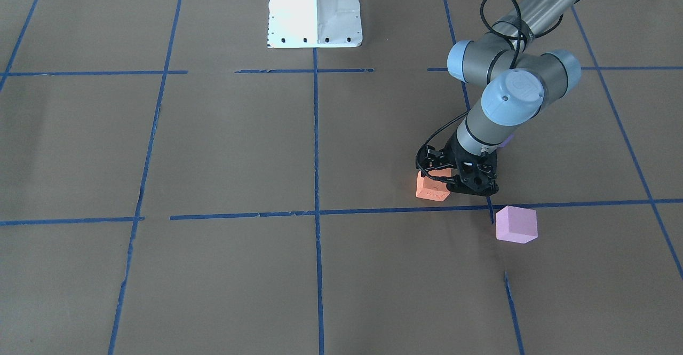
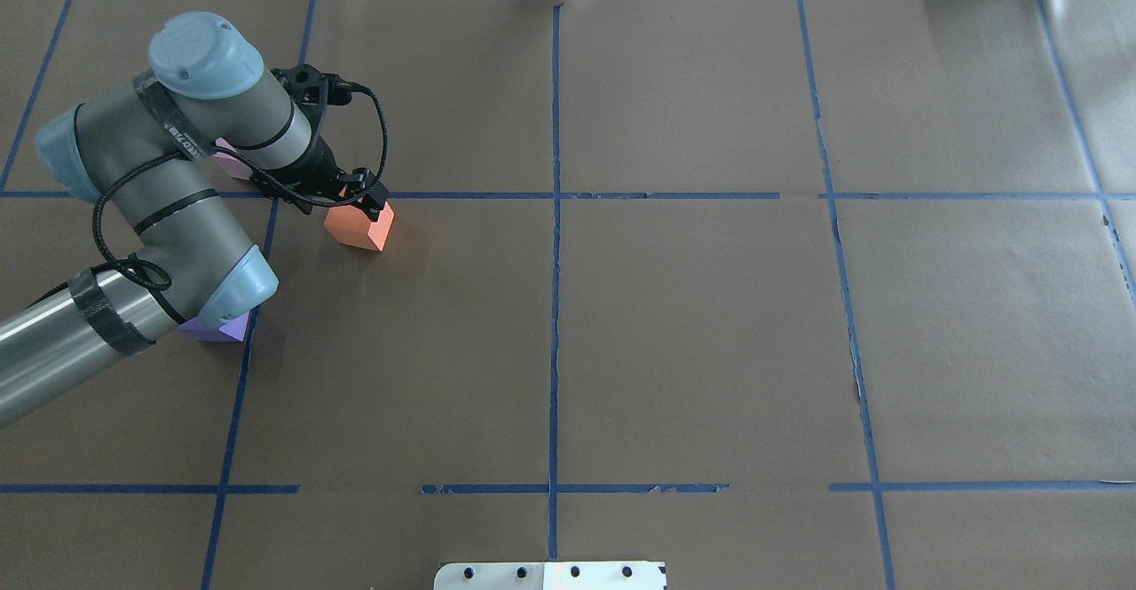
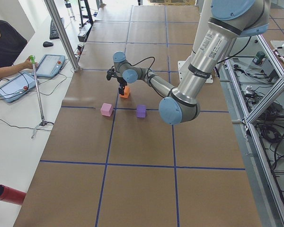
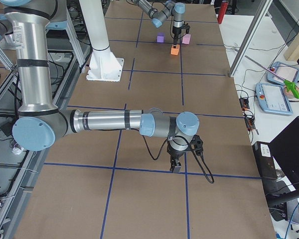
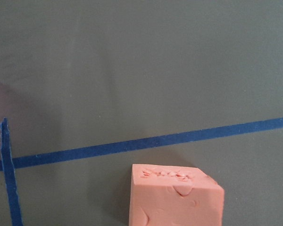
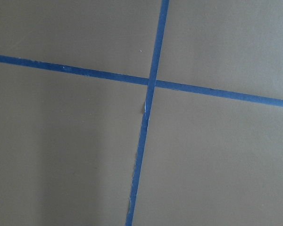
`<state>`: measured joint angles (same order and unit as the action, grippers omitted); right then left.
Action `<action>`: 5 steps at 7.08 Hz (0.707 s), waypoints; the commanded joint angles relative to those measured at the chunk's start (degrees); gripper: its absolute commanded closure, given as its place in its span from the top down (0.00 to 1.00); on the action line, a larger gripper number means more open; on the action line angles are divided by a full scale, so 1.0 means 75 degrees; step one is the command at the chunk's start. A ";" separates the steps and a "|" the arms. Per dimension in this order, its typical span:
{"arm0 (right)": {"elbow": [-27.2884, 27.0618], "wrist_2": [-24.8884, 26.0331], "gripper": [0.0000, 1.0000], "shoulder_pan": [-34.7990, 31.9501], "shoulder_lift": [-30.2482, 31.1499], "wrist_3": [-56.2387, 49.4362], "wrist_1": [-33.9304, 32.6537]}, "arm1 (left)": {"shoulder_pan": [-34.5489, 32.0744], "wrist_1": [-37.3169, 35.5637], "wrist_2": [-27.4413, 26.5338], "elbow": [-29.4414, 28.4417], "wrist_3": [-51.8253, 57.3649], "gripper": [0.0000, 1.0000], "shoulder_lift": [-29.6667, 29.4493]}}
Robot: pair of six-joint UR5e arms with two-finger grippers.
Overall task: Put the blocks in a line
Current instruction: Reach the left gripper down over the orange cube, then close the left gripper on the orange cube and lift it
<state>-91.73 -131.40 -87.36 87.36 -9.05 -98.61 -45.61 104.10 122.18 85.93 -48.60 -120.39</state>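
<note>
Brown paper crossed by blue tape (image 2: 556, 306) covered the bench (image 2: 710, 306), and a white robot base (image 1: 315, 8) stood at the robot's edge. All three blocks sat in the half toward the left end. The left gripper (image 2: 355, 200) hung directly over the orange block (image 1: 431, 190), whose top bore embossed marks; I could not tell whether its fingers pinched the cube or stood apart. The pink block (image 1: 516, 225) lay nearer the far edge. The blue-violet block (image 3: 141, 111) lay nearer the robot's edge, partly hidden beneath the arm's elbow. Toward the right end, the right gripper (image 4: 176, 167) hung above a tape crossing, its state unclear.
</note>
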 commanded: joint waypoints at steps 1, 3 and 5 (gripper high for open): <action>0.0008 0.0000 1.00 0.0000 0.0000 0.0000 0.0000 | 0.0198 0.0356 -0.0001 -0.0159 -0.0420 1.00 -0.0037; 0.0008 0.0000 1.00 0.0000 0.0000 0.0000 0.0000 | 0.0268 0.0429 -0.0013 -0.0359 -0.0469 1.00 -0.0143; 0.0008 0.0000 1.00 0.0000 0.0000 0.0000 0.0000 | 0.0269 0.0534 -0.0293 -0.0464 -0.0422 1.00 -0.0143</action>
<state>-91.68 -131.40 -87.37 87.36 -9.05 -98.61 -43.66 107.51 121.04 82.97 -51.96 -121.42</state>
